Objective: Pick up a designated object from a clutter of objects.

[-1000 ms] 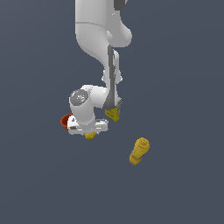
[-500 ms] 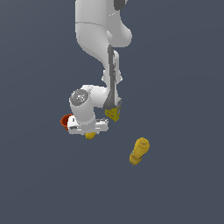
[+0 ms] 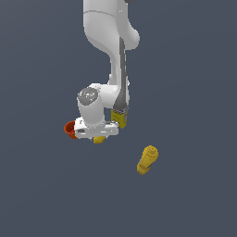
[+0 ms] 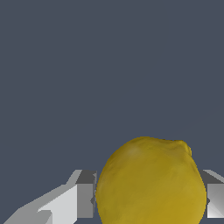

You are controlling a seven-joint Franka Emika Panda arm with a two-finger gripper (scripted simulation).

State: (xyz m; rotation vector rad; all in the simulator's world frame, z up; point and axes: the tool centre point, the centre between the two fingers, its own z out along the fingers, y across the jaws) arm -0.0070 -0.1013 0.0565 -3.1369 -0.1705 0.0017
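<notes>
The small yellow lemon (image 4: 151,183) sits between my two fingers (image 4: 85,194) in the wrist view, and both fingers touch its sides. In the exterior view only a bit of the lemon (image 3: 98,139) shows under my hand. My gripper (image 3: 98,137) is low over the floor and shut on the lemon. The red-orange cup (image 3: 69,129) is just to the exterior view's left of the hand. The yellow box (image 3: 121,118) stands on the hand's other side, partly hidden by the arm. The yellow squeeze bottle (image 3: 147,159) lies apart, toward the exterior view's right and nearer the camera.
The floor (image 3: 194,92) is a plain dark grey surface. My white arm (image 3: 111,41) comes down from the top of the exterior view and covers part of the clutter.
The hand and the lemon in it have moved a little to the exterior view's right and back. The hand has begun to carry the lemon off, still low between the cup and the box.
</notes>
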